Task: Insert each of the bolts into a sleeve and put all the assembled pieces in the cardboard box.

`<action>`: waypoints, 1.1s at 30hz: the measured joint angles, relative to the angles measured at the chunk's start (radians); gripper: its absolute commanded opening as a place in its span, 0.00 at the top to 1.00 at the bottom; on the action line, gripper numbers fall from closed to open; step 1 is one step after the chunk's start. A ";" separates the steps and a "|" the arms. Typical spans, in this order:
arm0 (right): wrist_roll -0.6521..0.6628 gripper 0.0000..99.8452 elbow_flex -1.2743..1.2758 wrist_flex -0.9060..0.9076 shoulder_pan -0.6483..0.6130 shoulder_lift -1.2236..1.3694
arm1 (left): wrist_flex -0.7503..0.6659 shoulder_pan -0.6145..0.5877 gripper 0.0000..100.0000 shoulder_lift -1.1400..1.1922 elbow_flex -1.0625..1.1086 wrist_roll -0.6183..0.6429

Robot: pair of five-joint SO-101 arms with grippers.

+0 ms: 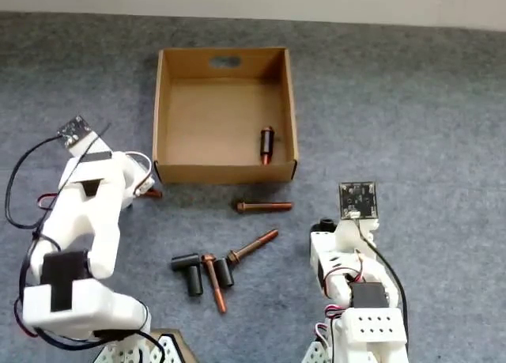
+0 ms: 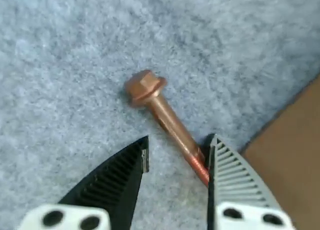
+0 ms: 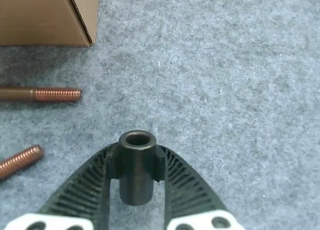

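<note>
A copper bolt point(image 2: 162, 112) lies on the grey carpet between the spread fingers of my left gripper point(image 2: 177, 142), which is open just beside the cardboard box point(image 1: 225, 172); its threaded end touches one finger point(image 2: 227, 175). My right gripper point(image 3: 136, 152) is shut on a black sleeve point(image 3: 136, 165), held upright with its bore showing, low over the carpet at the right point(image 1: 326, 224). One assembled piece point(image 1: 267, 145) lies inside the box. Three more bolts point(image 1: 263, 206) point(image 1: 253, 246) point(image 1: 214, 282) and three black sleeves point(image 1: 186, 261) point(image 1: 194, 281) point(image 1: 224, 272) lie on the carpet in front of the box.
The box wall point(image 2: 290, 155) stands close to my left gripper. The box corner point(image 3: 50, 14) and two threaded bolt ends point(image 3: 55, 94) point(image 3: 22, 160) lie ahead of the right gripper. Open carpet point(image 1: 411, 126) stretches to the right of the box.
</note>
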 measured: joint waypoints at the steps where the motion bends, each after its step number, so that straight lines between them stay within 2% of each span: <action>1: 0.000 0.99 0.000 0.000 0.000 0.000 | 0.005 -0.008 0.81 0.026 -0.020 0.012; 4: 0.000 0.99 0.000 0.000 0.000 0.000 | 0.080 -0.018 0.83 0.091 -0.103 0.029; 7: 0.000 0.99 0.000 0.000 0.000 0.000 | 0.175 -0.018 0.98 0.130 -0.189 0.031; 8: 0.000 0.99 0.000 0.000 0.000 0.000 | 0.201 -0.017 1.00 0.135 -0.210 0.031; 9: 0.000 0.99 0.000 0.000 0.000 0.000 | 0.229 -0.017 0.97 0.140 -0.224 0.031; 12: 0.000 0.99 0.000 0.000 0.000 0.000 | 0.308 -0.018 0.99 0.146 -0.241 0.026; 14: 0.000 0.99 0.000 0.000 0.000 0.000 | 0.344 -0.023 0.99 0.147 -0.252 -0.025; 18: 0.000 0.99 0.000 0.000 0.000 0.000 | 0.445 -0.023 0.99 0.147 -0.275 -0.219; 23: 0.000 0.99 0.000 0.000 0.000 0.000 | 0.578 -0.023 0.99 0.147 -0.285 -0.698; 25: 0.000 0.99 0.000 0.000 0.000 0.000 | 0.612 -0.023 0.99 0.147 -0.285 -0.824; 30: 0.000 0.99 0.000 0.000 0.000 0.000 | 0.623 -0.020 0.99 0.129 -0.244 -0.911; 33: 0.000 0.99 0.000 0.000 0.000 0.000 | 0.566 -0.015 0.99 0.017 -0.138 -0.927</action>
